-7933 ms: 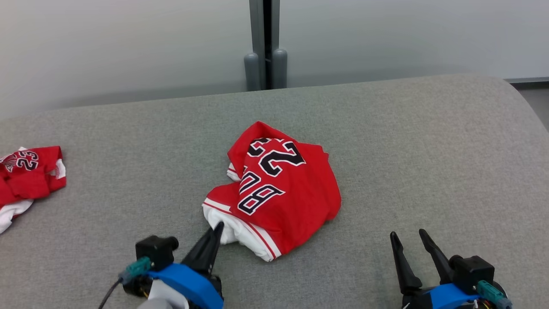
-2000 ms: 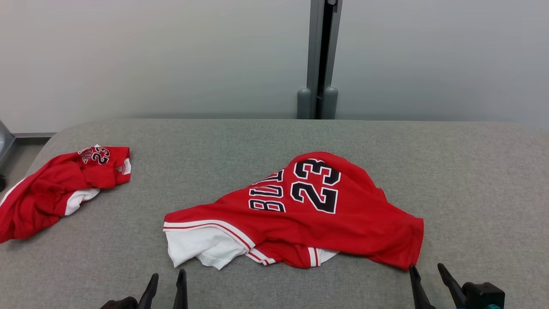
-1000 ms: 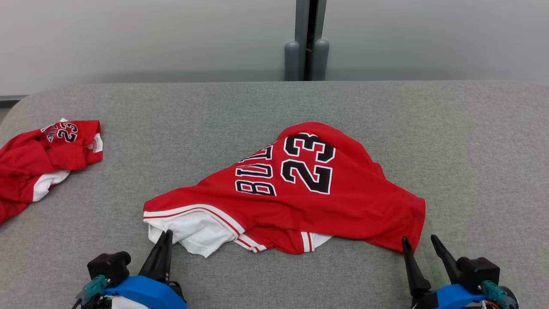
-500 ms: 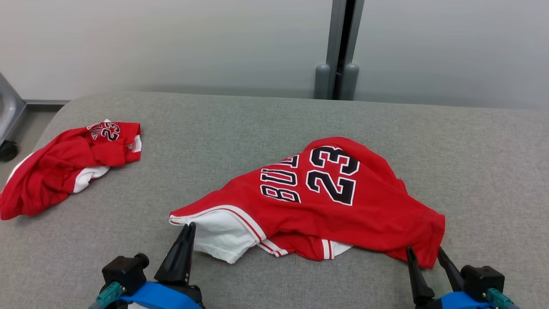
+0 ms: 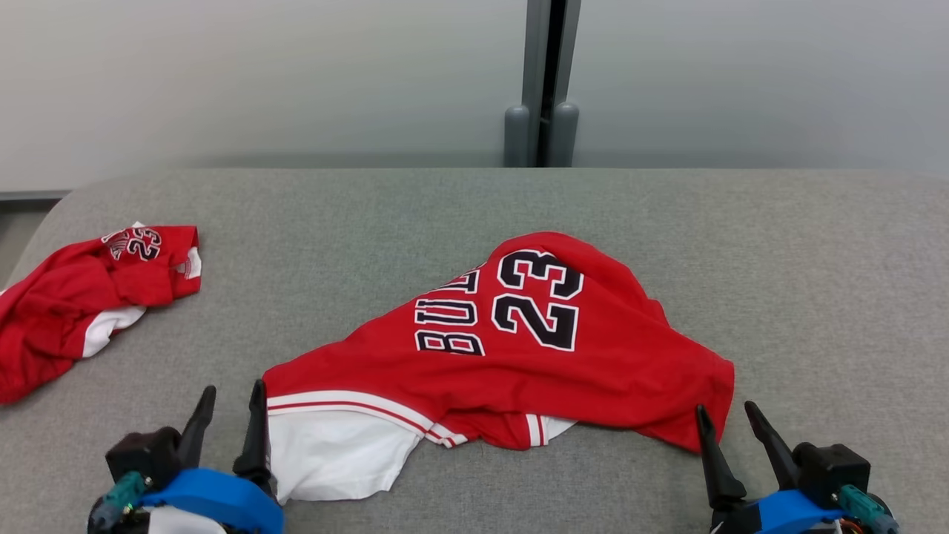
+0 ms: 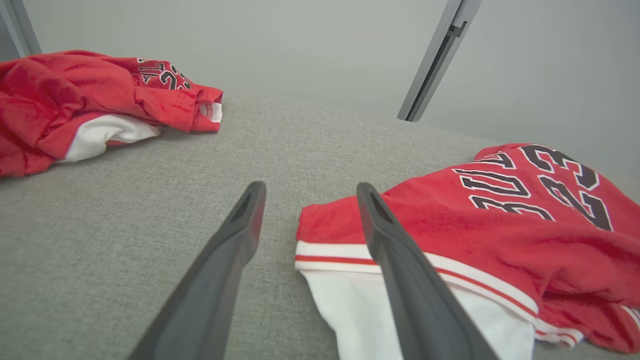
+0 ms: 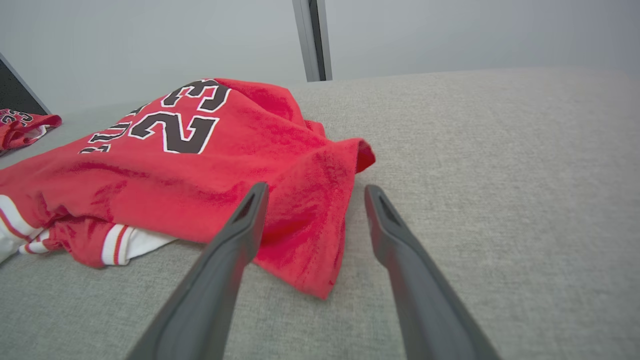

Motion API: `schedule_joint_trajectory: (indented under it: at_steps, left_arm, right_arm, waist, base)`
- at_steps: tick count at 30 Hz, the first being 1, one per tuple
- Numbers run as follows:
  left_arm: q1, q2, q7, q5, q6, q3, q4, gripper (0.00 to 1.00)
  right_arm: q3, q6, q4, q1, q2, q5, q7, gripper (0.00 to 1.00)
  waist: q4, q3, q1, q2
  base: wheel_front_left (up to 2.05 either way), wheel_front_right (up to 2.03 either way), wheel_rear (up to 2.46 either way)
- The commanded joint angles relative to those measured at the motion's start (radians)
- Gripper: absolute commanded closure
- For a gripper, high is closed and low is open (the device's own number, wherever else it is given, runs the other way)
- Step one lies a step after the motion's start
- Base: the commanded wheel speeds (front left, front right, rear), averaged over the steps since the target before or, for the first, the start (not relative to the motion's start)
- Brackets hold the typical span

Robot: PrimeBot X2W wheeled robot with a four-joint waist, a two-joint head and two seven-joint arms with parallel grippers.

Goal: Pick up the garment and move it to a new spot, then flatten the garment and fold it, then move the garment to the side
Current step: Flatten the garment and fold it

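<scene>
The garment [image 5: 519, 348] is a red jersey with black "23" lettering and a white hem, lying spread and rumpled mid-surface. My left gripper [image 5: 233, 387] stands open at its front-left corner. In the left wrist view the gripper [image 6: 310, 186] has the hem corner [image 6: 340, 250] lying between and under its fingers, ungripped. My right gripper [image 5: 723, 408] is open at the front-right corner. In the right wrist view the garment [image 7: 200, 165] has its red corner lying between the spread fingers of that gripper [image 7: 316, 186].
A second crumpled red jersey [image 5: 74, 297] lies at the far left, near the rounded edge of the grey padded surface [image 5: 741, 245]; it also appears in the left wrist view [image 6: 75, 100]. A grey post [image 5: 545, 81] stands against the wall behind.
My left gripper has gone from shut to open beside the white hem, which now lies wider and nearer the front. The right gripper stays open. The head camera has shifted.
</scene>
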Motion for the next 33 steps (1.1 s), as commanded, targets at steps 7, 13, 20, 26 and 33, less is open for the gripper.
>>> schedule_joint_trajectory:
  at_steps: [7,13,20,26,33]
  left_arm:
    - [0.120,-0.052,-0.002,0.061,-0.002,0.033,-0.029,0.00]
    - [0.204,-0.080,-0.002,0.073,-0.002,0.029,-0.059,0.00]
    - [0.233,-0.096,-0.002,0.081,-0.002,0.041,-0.058,0.00]
    - [0.210,-0.084,-0.002,0.074,-0.002,0.025,-0.025,0.00]
    - [0.173,-0.048,-0.002,0.021,-0.002,-0.054,0.031,0.00]
  right_arm:
    - [-0.005,0.000,-0.053,0.065,-0.004,0.011,-0.003,0.00]
    - [0.003,0.000,-0.054,0.093,-0.004,0.020,-0.003,0.00]
    - [0.015,0.000,-0.045,0.104,-0.004,0.024,-0.003,0.00]
    - [0.024,0.000,-0.033,0.093,-0.004,0.023,-0.003,0.00]
    - [0.029,0.000,-0.029,0.077,-0.004,0.012,-0.003,0.00]
  waist:
    - [-0.016,-0.057,0.0000,-0.0001]
    - [-0.011,-0.085,0.0000,-0.0001]
    - [-0.012,-0.097,0.0000,-0.0001]
    - [-0.013,-0.084,0.0000,-0.0001]
    - [-0.021,-0.047,0.0000,-0.0001]
  base:
    - [0.00,0.00,0.00]
    - [0.00,0.00,0.00]
    - [0.00,0.00,0.00]
    - [0.00,0.00,0.00]
    - [0.00,0.00,0.00]
